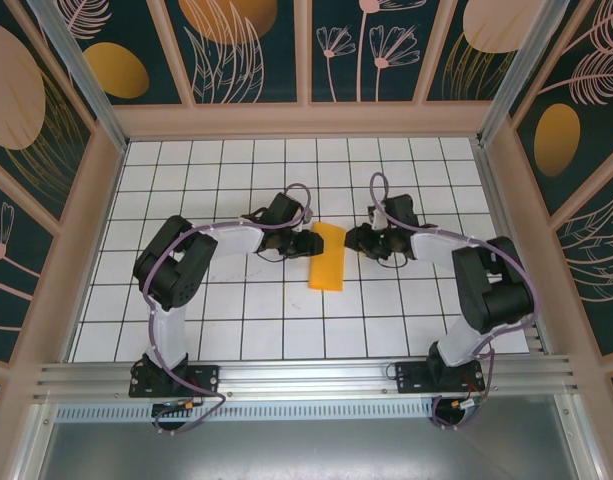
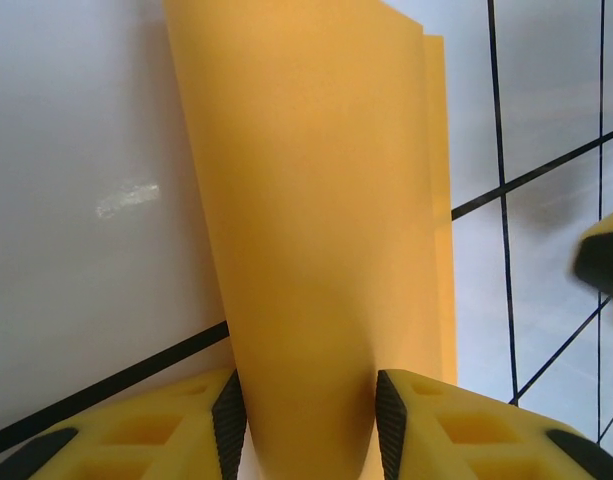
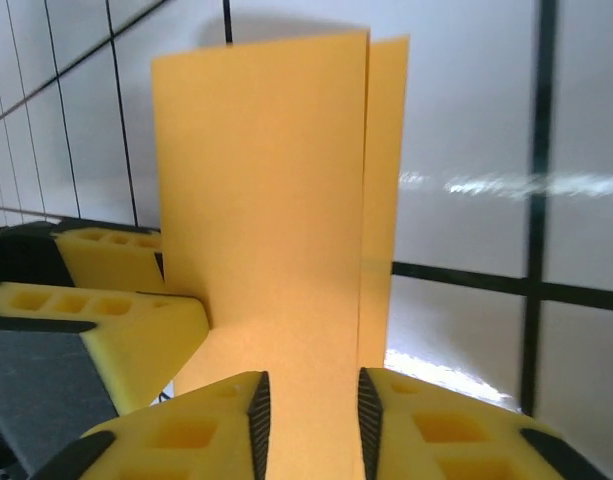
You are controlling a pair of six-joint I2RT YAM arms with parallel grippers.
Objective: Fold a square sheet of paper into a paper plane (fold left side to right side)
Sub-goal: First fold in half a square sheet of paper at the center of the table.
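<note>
**A:** Live at the fold. The thin orange-yellow square sheet of paper (image 1: 327, 257) lies doubled over on the white grid-tiled table (image 1: 236, 320). It sits right between the two claws, with one end running into the gap of each.

**B:** What's the left claw (image 2: 308, 415) doing?

**A:** Its black pads (image 2: 231, 420) stand apart, and the paper fills the space and meets both. Squeezed or merely straddled, I can't tell. It's the same at the right claw (image 3: 314, 415): pads apart, with the sheet stretching straight out ahead of its tips.

**B:** And just left of that sheet are the left claw's yellow fingers (image 3: 96, 310).

**A:** Close company indeed.

**B:** What makes this fold a good one?

**A:** Alignment, I'd judge. A sliver of the lower layer peeks out beside the top one, ahead and to the right of each claw. Square those edges first and pin one end. Then press along the crease, low and slow, so the sheet doesn't skid.

**B:** Any lettering?

**A:** None I can read. There's no brand or label on the paper, the fingers or the table.
</note>
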